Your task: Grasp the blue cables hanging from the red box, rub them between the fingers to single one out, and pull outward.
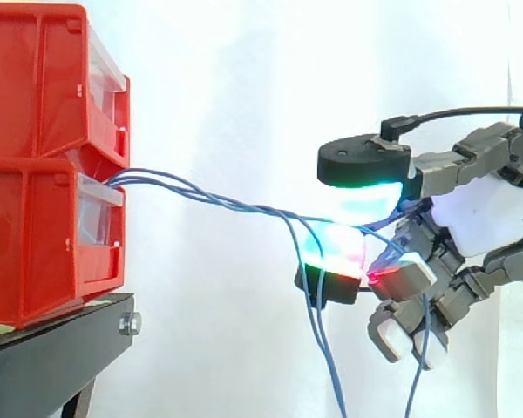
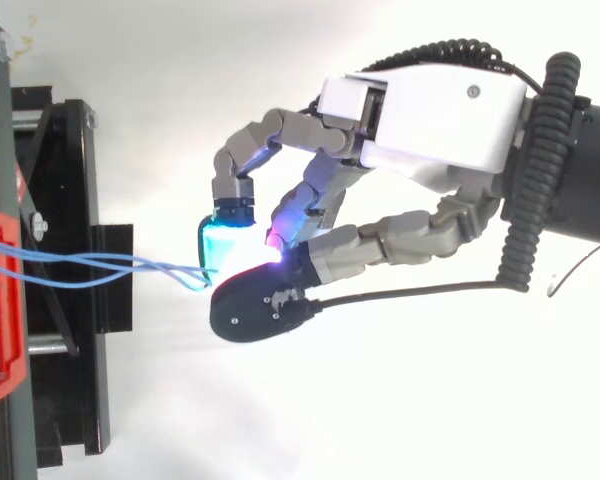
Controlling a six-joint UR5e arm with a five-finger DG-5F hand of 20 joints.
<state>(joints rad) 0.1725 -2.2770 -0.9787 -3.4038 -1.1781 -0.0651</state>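
Observation:
Two red boxes are stacked at the left on a black stand; thin blue cables (image 1: 211,198) come out of the lower red box (image 1: 44,239) and stretch rightward. My hand (image 1: 484,218) enters from the right, and its glowing pads (image 1: 353,196) pinch the cables where they meet. Loose cable ends (image 1: 327,348) hang down toward the bottom edge. Seen from above, the cables (image 2: 90,268) run from the box (image 2: 0,300) to my hand (image 2: 430,125), whose curled fingers close on them near the cyan pad (image 2: 220,245).
The black stand (image 1: 57,348) carries the boxes at the lower left, with a bolt at its corner. Its frame (image 2: 75,290) shows in the top view. A white curtain forms the backdrop.

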